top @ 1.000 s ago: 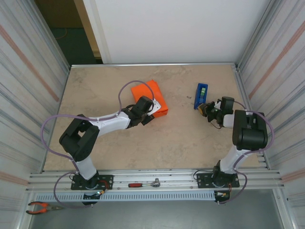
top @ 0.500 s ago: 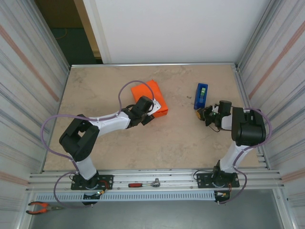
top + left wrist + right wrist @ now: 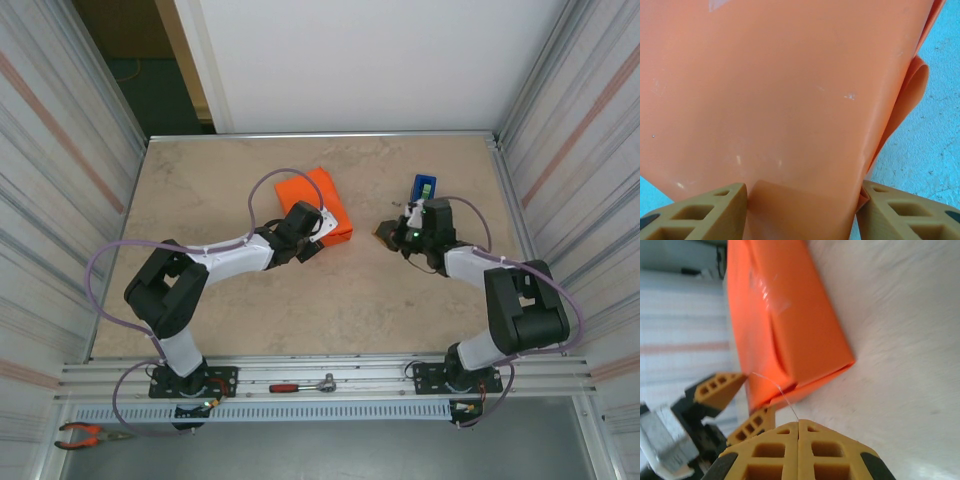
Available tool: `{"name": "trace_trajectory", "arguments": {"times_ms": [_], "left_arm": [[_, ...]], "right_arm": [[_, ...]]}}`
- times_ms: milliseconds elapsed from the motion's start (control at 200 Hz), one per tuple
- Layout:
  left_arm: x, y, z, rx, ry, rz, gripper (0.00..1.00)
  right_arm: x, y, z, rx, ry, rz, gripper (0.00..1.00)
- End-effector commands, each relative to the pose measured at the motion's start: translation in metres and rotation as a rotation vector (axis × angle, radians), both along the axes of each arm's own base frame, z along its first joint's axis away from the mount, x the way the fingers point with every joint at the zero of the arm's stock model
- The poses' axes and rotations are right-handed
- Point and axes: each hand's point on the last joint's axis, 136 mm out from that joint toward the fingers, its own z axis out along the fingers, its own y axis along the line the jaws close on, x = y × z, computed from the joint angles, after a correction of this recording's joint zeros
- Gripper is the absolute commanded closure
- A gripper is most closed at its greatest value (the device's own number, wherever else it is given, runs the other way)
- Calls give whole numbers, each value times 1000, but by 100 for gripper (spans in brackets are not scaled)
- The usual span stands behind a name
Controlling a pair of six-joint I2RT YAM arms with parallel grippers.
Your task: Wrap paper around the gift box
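At table centre, left arm lies low, gripper [image 3: 312, 237] clamping box [image 3: 322, 203]; right gripper [image 3: 384, 235] pinched shut, points twd it. Right wrist cam shows clear tape [image 3: 771, 291] on box.

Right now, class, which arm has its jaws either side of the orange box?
The left arm: its jaws flank the box. On the right arm the jaws are pressed shut, apart from the box.
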Motion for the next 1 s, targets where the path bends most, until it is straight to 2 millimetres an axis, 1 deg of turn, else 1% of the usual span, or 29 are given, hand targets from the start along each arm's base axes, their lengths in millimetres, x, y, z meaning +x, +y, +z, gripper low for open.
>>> {"name": "trace_trajectory", "arguments": {"times_ms": [0,90,200,361,441,601,711,992], "left_arm": [[-17,6,-24,41,102,-20,43],[-17,6,-25,41,104,-21,43],[-18,6,-25,42,104,-22,43],[-18,6,-24,40,102,-22,43],[-17,6,-24,41,102,-22,43],[-18,6,-24,40,102,-22,43],[-18,6,-24,40,103,-22,43],[-18,4,-24,42,103,-26,43]], "right_arm": [[-6,24,13,-42,-113,77,100],[-12,43,14,-40,-149,122,100],[-15,62,13,-30,-181,156,100],[-13,78,17,-3,-220,170,100],[-12,84,15,8,-229,173,100],[-7,91,13,11,-232,162,100],[-3,92,7,16,-220,148,100],[4,100,4,36,-215,145,100]]}}
